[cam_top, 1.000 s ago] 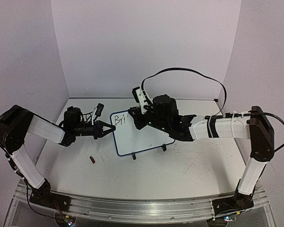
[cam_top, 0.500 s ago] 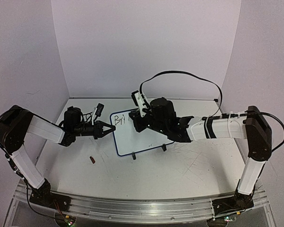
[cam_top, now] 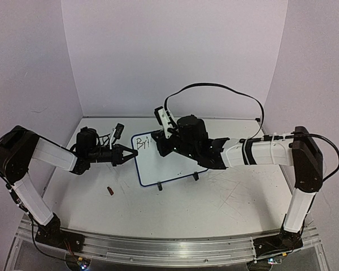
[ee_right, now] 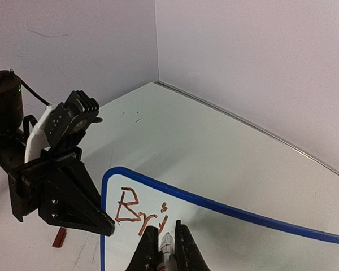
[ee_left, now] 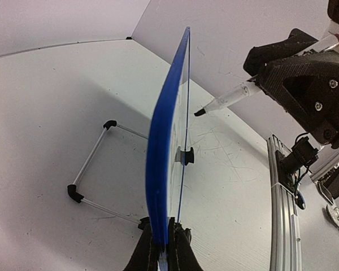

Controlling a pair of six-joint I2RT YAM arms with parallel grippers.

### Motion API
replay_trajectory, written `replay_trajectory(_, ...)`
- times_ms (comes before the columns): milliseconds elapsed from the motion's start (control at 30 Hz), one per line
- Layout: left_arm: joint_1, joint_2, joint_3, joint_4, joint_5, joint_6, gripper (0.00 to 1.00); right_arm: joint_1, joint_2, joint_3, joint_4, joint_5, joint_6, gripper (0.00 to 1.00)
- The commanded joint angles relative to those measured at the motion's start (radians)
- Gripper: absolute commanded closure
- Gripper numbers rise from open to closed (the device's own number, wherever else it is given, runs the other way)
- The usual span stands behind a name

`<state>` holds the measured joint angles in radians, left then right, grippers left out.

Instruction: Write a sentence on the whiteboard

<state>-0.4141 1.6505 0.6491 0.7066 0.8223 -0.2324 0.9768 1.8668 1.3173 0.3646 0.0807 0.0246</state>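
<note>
We found the whiteboard [cam_top: 161, 164] standing near the middle of the table [cam_top: 226, 197], a little left of centre, propped nearly upright on its wire stand [ee_left: 90, 169] with small black feet. The left gripper [ee_left: 165, 240] was pinched narrow on the board's blue rim at its left edge: from the left wrist we saw the two fingers pressed against either side of the thin panel, which rose edge-on straight out of them. The right gripper [ee_right: 163, 240] reached in from the right across the board's face, its jaws closed tight on a white marker [ee_left: 229, 100] that passed through them at a slant, dark tip pointing at the writing side. That tip sat just beside the surface – we could not tell whether it touched. Of the sentence [ee_right: 140, 212] only the first letters showed, something like "Bri", in the upper left corner of the board, slanted and thin – reddish-brown from the right wrist, dark from above. The marker tip was just to the right of the last stroke. A small red piece [cam_top: 109, 191] lay on the table in front of the left arm, apart from the board.
</note>
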Motion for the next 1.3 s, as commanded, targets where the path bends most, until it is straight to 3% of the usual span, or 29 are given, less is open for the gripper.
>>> replay_trajectory(0,0.004,-0.02,0.031,-0.028,-0.072,0.073,1.0,0.004,0.01,0.036,0.022,0.034,0.015,1.0)
replay_trajectory(833,0.004,-0.017,0.033,-0.029,-0.055,0.073,1.0,0.004,0.04,0.063,0.011,0.133,0.024,1.0)
replay_trajectory(1267,0.004,-0.016,0.034,-0.03,-0.054,0.074,1.0,0.004,0.068,0.091,-0.013,0.094,0.021,1.0)
